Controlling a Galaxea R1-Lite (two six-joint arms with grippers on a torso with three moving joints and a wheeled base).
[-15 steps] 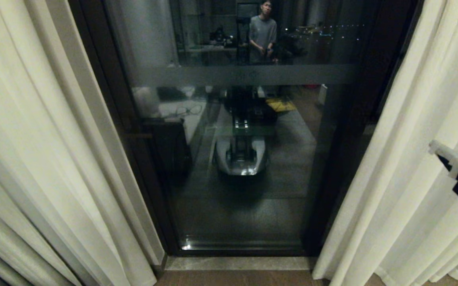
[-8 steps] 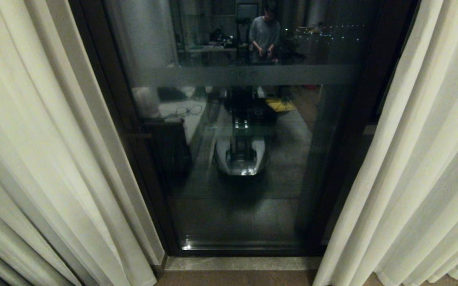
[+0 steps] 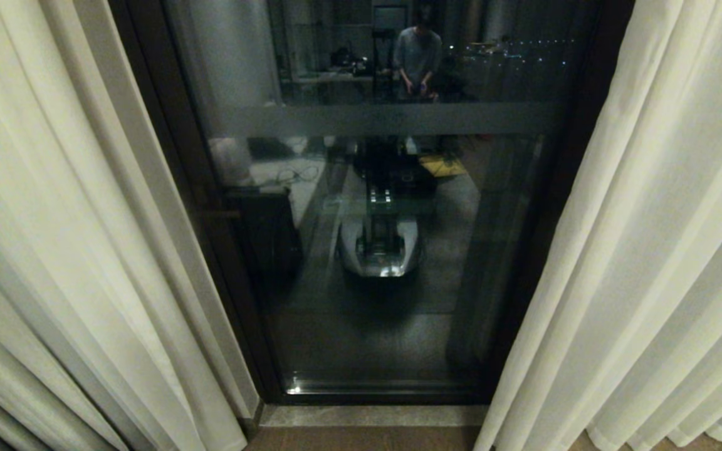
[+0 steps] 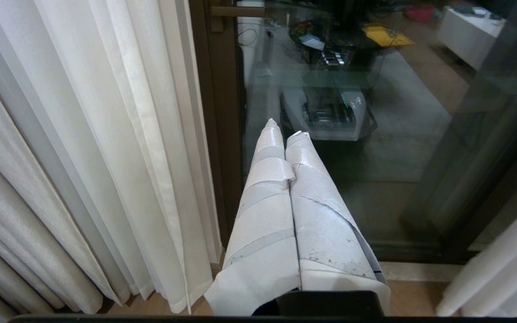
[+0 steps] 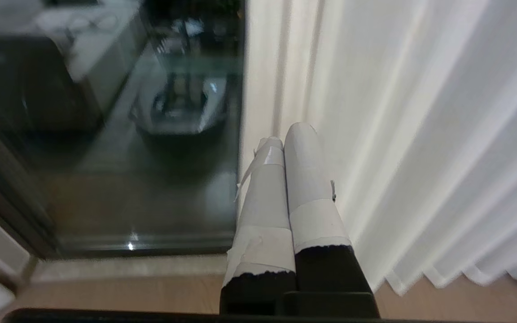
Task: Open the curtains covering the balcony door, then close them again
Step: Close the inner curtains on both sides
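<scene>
From my head camera, the two floor-length cream-white pleated curtains hang parted: the left curtain panel [image 3: 66, 250] fills the side from 7 to 11 o'clock, the right curtain panel [image 3: 649, 263] the side from 1 to 5 o'clock. Between them, at the centre, stands the tall balcony door [image 3: 373, 250] with its dark brown-black frame, reflective glass and a horizontal frosted band across the upper part. A pale stone threshold [image 3: 373, 414] lies at 6 o'clock, with brown wooden floor [image 3: 367, 440] just below it. The glass mirrors my own grey base and a person standing far behind me. Neither of my hands shows in this view.

My left wrist camera shows what the head view does not: my left hand [image 4: 285, 130], fingers wrapped in white tape, pressed together and clenched on nothing, pointing at the glass just beside the door frame and the left panel's inner edge, touching neither.

My right wrist camera shows my right hand [image 5: 287, 134], also taped white, fingers shut against each other and empty, right next to the inner edge of the right panel; whether they touch the fabric I cannot tell. Its wavy hem hangs just above the floor.
</scene>
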